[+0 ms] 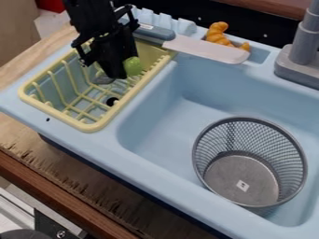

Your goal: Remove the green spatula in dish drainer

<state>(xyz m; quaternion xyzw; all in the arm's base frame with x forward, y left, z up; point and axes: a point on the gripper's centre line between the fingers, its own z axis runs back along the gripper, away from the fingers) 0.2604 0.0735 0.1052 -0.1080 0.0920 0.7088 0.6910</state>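
Hangs as black gripper (115, 73) low over ribbed yellow dish drainer (100, 125), far left; cannot tell whether parted, together or clamped. Shows at its right edge, within drainer, as rounded green spatula (133, 66); likely light, stiff, slightly slippery, hardly fragile, best grasped below that end. Lies rightward as smooth blue sink (149, 116), then cylindrical metal-mesh basket (274, 140), near right.

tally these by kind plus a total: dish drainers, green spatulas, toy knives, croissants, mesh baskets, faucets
dish drainer: 1
green spatula: 1
toy knife: 1
croissant: 1
mesh basket: 1
faucet: 1
total: 6
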